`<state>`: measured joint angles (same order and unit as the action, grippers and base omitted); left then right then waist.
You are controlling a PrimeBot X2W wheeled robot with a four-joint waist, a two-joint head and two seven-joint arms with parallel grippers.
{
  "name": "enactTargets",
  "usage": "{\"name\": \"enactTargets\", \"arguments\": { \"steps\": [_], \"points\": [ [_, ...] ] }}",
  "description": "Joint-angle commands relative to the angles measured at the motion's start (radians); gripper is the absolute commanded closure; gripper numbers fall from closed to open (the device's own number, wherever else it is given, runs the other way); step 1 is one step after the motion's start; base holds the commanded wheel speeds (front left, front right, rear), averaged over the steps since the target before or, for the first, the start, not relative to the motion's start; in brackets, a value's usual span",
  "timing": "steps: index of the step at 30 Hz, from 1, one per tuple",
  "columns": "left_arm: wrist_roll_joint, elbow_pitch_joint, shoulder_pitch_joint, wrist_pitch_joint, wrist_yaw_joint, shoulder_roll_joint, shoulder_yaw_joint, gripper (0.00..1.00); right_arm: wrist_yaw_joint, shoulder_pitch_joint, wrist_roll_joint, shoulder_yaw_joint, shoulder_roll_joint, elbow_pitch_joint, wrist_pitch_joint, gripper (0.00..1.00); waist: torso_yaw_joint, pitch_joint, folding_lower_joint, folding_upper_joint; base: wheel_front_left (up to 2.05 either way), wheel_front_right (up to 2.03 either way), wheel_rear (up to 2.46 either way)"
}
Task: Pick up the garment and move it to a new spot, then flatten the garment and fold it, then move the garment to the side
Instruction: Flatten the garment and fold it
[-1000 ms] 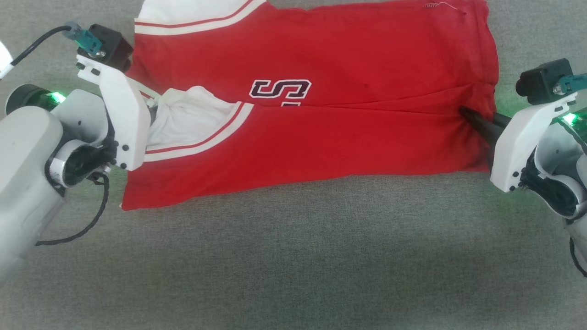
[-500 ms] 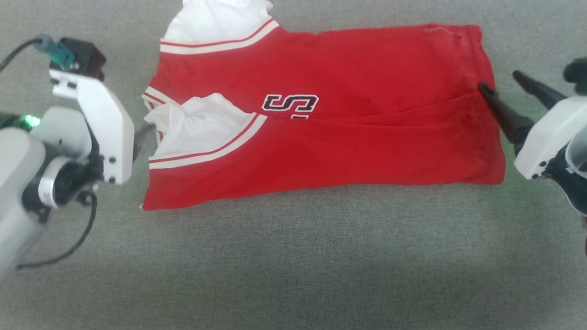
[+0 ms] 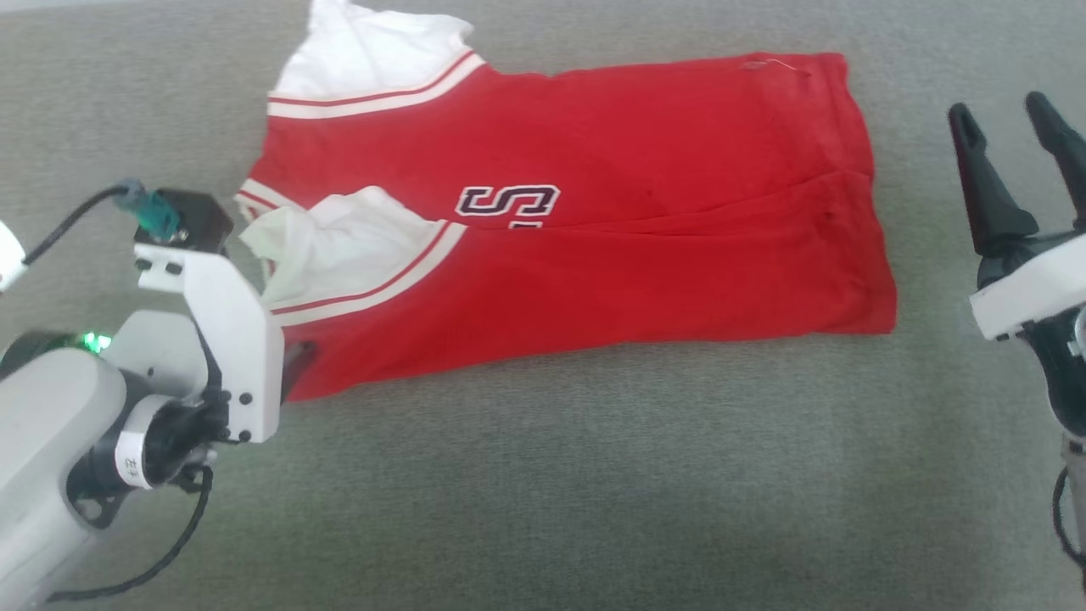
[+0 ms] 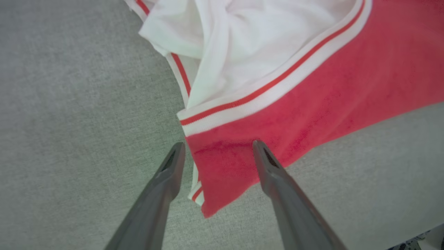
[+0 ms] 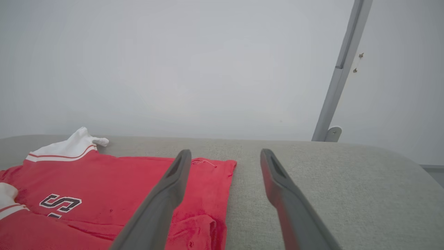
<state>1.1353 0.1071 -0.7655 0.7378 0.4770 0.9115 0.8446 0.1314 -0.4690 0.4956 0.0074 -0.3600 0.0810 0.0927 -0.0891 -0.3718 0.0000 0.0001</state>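
Note:
The garment (image 3: 594, 255), a red jersey with white red-striped sleeves and a black "S" showing, lies folded lengthwise on the grey surface. In the left wrist view my left gripper (image 4: 218, 145) is open, its two fingers straddling the garment's (image 4: 312, 86) near left corner just above the cloth, with nothing held. My right gripper (image 3: 997, 106) stands open to the right of the hem, apart from the cloth. In the right wrist view its fingers (image 5: 166, 194) are spread and empty, the garment (image 5: 104, 180) lying to their lower left.
The grey padded surface (image 3: 543, 492) runs wide in front of the garment. Behind its far edge are a pale wall and a slanted grey pole (image 5: 341, 69). A black cable (image 3: 161, 552) loops under my left forearm.
Both grippers have opened and let go of the garment. The right one has drawn back to the right of the hem; the left one has shifted to the near left corner. The head view has also shifted.

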Motion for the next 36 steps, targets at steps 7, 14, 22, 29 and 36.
{"name": "enactTargets", "arguments": {
  "steps": [7,14,22,29,36],
  "points": [
    [0.029,-0.089,0.061,-0.005,0.057,-0.011,-0.004,0.0,-0.001,0.089,-0.051,-0.071,0.104,-0.081,0.034,0.0,-0.048,-0.024,0.0,-0.0001,0.0,0.0,0.0],
    [0.076,-0.174,0.099,0.014,0.04,-0.059,0.012,1.0,-0.001,0.148,-0.02,-0.088,0.145,-0.099,0.177,0.0,-0.059,-0.031,0.0,-0.0001,0.0,0.0,0.0],
    [0.064,-0.165,0.084,-0.005,-0.005,-0.096,0.027,1.0,-0.001,0.165,0.016,-0.087,0.15,-0.08,0.366,0.0,-0.028,-0.033,0.0,-0.0001,0.0,0.0,0.0],
    [0.046,-0.151,0.058,-0.02,-0.031,-0.139,0.04,1.0,-0.001,0.122,-0.009,-0.087,0.149,0.009,0.565,0.0,0.031,-0.043,0.0,-0.0001,0.0,0.0,0.0],
    [0.037,-0.159,0.043,-0.037,-0.048,-0.165,0.044,1.0,-0.002,0.063,-0.05,-0.076,0.148,0.137,0.722,1.0,0.062,-0.051,0.0,-0.0001,0.0,0.0,0.0]
  ]
}}
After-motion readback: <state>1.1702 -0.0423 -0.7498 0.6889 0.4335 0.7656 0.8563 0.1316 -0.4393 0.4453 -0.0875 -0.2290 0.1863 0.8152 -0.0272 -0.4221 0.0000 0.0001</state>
